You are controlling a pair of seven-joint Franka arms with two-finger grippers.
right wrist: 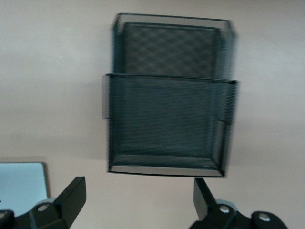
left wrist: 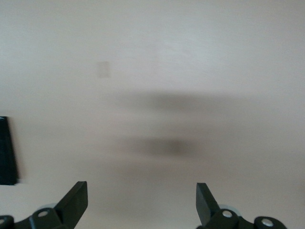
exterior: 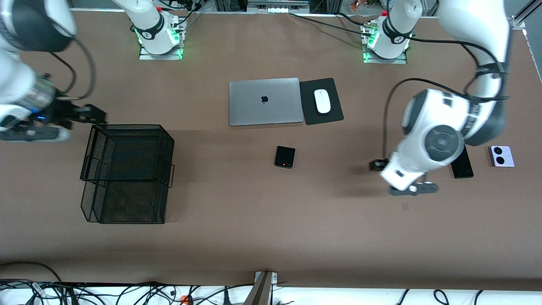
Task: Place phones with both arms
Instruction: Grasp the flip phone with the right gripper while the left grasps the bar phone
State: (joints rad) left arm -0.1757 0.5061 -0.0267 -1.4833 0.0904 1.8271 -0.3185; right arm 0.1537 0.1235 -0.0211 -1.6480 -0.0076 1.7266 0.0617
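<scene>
the brown surface [exterior: 262, 220] carries three phones, a laptop, a mouse on a pad, and a wire basket.

the small squarish black phone [exterior: 284, 157] lies flat near the middle of the surface, nearer to the front camera than the closed grey laptop [exterior: 265, 101]. the white mouse [exterior: 322, 101] rests on a black pad [exterior: 321, 101] just beside the laptop, toward the left arm's end.

the long slim black phone [exterior: 462, 164] lies flat toward the left arm's end of the surface, partly hidden by the left arm in the front view; one edge of it also shows in the left wrist view [left wrist: 6, 151]. the lavender-white phone [exterior: 501, 156], with two black circles on its face, lies flat just beside the slim one, closer still to that end, the two apart.

the black wire mesh basket [exterior: 127, 171] stands toward the right arm's end of the surface.

the left gripper [exterior: 413, 189] is over bare surface near the slim black phone; its fingers [left wrist: 74, 202] are spread wide and grasp nothing.

the right gripper [exterior: 87, 114] is over the surface beside the basket's rim, at the side toward the robot bases. its fingers [right wrist: 71, 195] are spread wide and grasp nothing. the right wrist view shows the basket [right wrist: 169, 100] with nothing in it.
</scene>
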